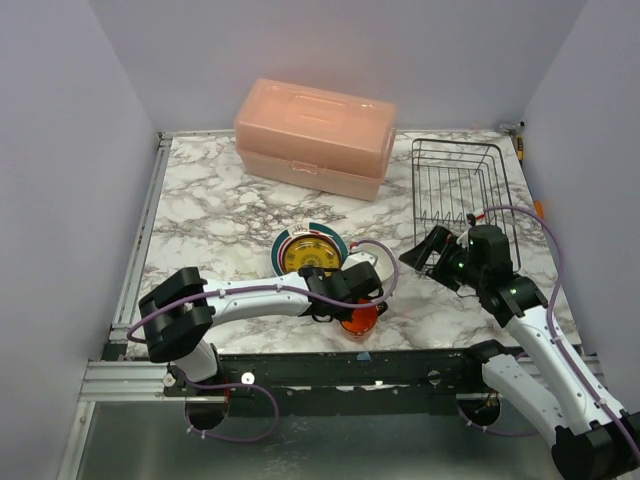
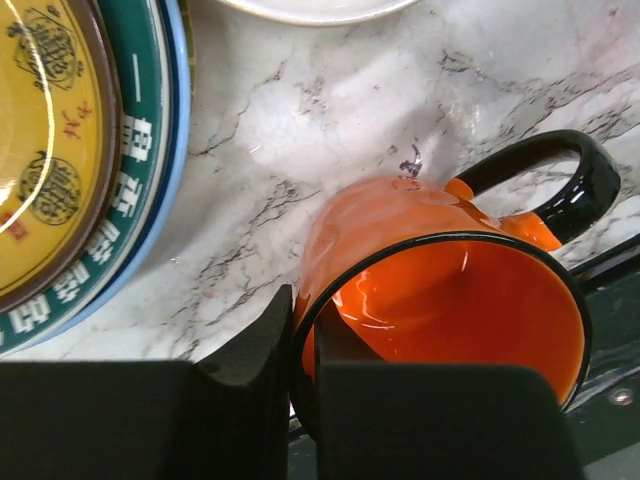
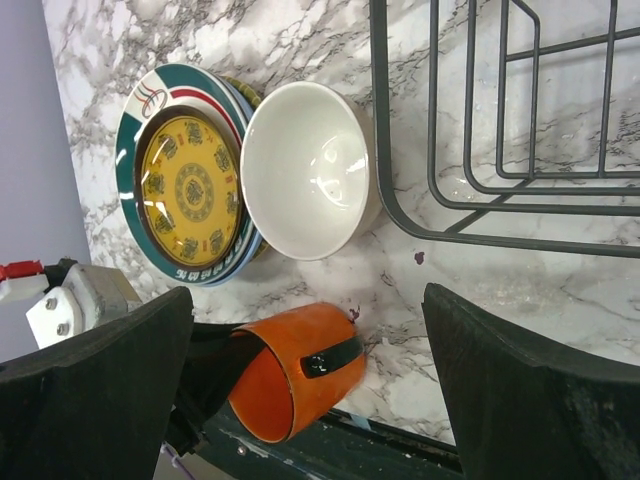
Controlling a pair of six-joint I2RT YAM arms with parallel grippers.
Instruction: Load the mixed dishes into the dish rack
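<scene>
Glaze makes the orange mug (image 2: 440,300) slick. It is hard, brittle ware, probably light enough for one arm, but likely to chip if it knocks against wire. Your left gripper (image 2: 303,345) is clenched on the mug's wall at the rim, with one finger outside and one inside the mouth. The mug is tipped on its side close to the near edge of the table (image 1: 200,215). Its mouth faces the arm bases and its black handle (image 2: 560,180) sticks out away from the fingers. The views do not settle whether it rests on the marble or hangs just clear. A rim pinch on gloss can swivel, so you would do well to lift slowly and expect the body to swing under the fingers.

Your right gripper (image 1: 432,255) is released, with its fingers spread wide and nothing in them. It hangs just in front of the near-left corner of the dish rack (image 1: 460,185).

Watch that near edge, because a slip there goes off the table. Just beyond the mug sits the cream bowl (image 3: 305,170), tight against the stacked plates (image 3: 190,190) on its left. The straight line to the rack runs past your right gripper, so there is little room on that side. The pink box (image 1: 315,135) stands well apart at the back.
</scene>
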